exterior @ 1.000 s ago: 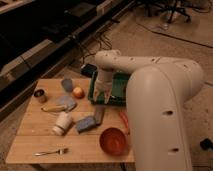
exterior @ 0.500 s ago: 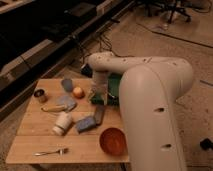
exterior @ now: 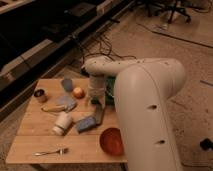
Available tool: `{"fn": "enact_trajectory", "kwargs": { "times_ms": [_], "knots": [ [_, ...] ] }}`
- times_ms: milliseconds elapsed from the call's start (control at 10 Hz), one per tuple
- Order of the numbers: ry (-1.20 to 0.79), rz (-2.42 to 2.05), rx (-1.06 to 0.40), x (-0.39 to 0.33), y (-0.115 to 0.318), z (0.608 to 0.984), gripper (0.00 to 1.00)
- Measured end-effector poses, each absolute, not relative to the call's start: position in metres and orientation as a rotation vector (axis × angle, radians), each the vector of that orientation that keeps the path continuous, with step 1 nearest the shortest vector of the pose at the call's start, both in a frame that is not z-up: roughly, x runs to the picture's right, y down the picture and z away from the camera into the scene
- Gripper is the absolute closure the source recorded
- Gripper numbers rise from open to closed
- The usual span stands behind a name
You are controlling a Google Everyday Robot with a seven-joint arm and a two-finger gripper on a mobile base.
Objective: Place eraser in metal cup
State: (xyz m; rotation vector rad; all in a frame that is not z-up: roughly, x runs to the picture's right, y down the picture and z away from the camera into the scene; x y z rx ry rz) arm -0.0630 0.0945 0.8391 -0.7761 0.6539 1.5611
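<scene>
Silver metal cup (exterior: 40,95) sits at the table's (exterior: 30,142) left edge, well apart from the mid-frame eraser (exterior: 100,115), the gripper (exterior: 95,101) just above it, open or closed I cannot tell.

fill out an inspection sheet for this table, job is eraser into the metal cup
surface: wooden table, level, crowded with small items
job's things: eraser lies on the table beside the blue pad, not in the cup; metal cup stands upright near the far left corner
clutter: white cylinder, red bowl, fork, round fruit, blue-grey cup
grippers: hand low over the eraser's far end, well to the right of the metal cup; contact unclear
cables: dark cables on the floor behind the table
surroundings: shelving along the left, chair base far back
</scene>
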Motion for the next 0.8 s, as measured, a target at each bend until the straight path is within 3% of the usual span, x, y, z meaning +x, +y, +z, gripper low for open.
{"fn": "enact_trajectory", "kwargs": {
  "times_ms": [800],
  "knots": [
    [0.744, 1.547, -0.736, -0.049, 0.130, 0.866, 0.38]
  ]
}}
